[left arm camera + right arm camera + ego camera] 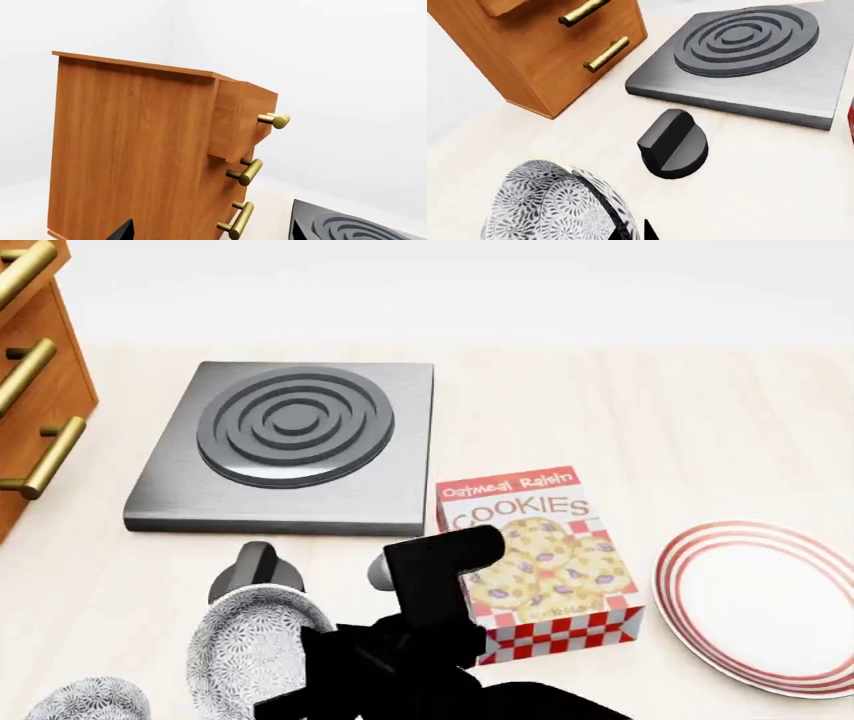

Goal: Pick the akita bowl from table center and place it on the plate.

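Two speckled bowls sit nearest the robot; the akita bowl (254,645) appears tilted, its rim seemingly pinched by the right gripper (627,227), though the grip is partly hidden. Farther right, the plate (763,602) waits bare, so carry and placement remain.

Head looks down; both wrists share the drawer cabinet (133,150).

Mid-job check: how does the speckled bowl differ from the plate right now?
The bowl carries a grey-and-white floral speckle; the plate is plain white with red rings at its rim. The bowl is deep and tilted up on edge, while the plate is shallow and lies flat on the table. The plate is the wider. Both are round.
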Controlling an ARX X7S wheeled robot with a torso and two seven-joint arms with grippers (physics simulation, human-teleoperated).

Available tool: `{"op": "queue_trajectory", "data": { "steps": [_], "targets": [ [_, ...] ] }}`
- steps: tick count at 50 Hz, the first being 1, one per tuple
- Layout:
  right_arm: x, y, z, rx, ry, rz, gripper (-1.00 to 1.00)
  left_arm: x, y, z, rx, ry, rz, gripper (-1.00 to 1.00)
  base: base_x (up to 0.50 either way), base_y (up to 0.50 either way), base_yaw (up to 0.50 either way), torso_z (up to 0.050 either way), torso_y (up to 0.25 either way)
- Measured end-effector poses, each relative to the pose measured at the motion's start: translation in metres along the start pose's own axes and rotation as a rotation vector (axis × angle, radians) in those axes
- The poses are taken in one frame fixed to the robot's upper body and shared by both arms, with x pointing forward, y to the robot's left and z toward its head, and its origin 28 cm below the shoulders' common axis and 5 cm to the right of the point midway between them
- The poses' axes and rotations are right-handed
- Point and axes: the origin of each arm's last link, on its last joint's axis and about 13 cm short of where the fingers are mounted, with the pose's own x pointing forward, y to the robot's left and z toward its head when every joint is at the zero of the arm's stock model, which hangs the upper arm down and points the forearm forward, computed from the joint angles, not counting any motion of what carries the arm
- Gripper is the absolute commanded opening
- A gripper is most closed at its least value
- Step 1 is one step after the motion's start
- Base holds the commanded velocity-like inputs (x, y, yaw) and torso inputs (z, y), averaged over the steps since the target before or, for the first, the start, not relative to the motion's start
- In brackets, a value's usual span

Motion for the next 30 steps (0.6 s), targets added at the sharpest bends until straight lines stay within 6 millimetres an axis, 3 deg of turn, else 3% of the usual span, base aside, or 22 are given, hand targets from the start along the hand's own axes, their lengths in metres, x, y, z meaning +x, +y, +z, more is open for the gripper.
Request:
{"op": "queue_trajectory", "data": {
  "steps": [17,30],
  "targets": [
    [-0.045,0.002,0.042,-0.251,-0.302,-0.177,-1.0,0.0,-0.002,0.003,-0.002,-0.004,-0.009,1.0,0.0,0.0,0.0,0.0,0.0],
    [-0.074,-0.005,0.059,-0.466,-0.477,-0.388,-1.0,-0.001,-0.002,0.006,-0.003,-0.008,-0.013,1.0,0.0,0.0,0.0,0.0,0.0]
  ]
}}
